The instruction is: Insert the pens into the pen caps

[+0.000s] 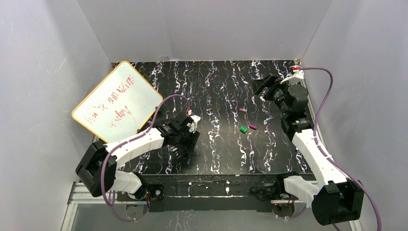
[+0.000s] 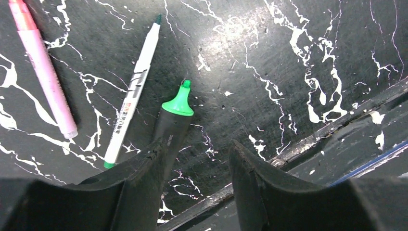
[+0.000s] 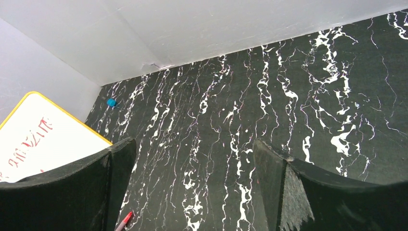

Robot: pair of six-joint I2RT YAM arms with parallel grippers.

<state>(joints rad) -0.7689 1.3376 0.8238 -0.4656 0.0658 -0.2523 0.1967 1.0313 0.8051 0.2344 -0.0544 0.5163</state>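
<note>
Three pens lie side by side in the left wrist view: a slim pink one (image 2: 44,74), a slim white one (image 2: 133,91) and a thick black marker with a green tip (image 2: 174,118). My left gripper (image 2: 196,147) stands low over them, jaws apart. The black marker's barrel runs along the inner face of the left finger (image 2: 139,183), and bare table shows between it and the other finger. From above, the left gripper (image 1: 185,144) hides the pens. Green (image 1: 244,129), magenta (image 1: 252,126) and pale pink (image 1: 242,110) caps lie mid-table. My right gripper (image 1: 263,84) hangs open and empty at the far right.
A yellow-rimmed whiteboard (image 1: 118,101) leans at the far left. The table's front rail (image 2: 312,139) runs just beside the left gripper. In the right wrist view, open jaws (image 3: 193,144) frame marbled table, with a red-tipped pen end (image 3: 124,221) at the bottom edge.
</note>
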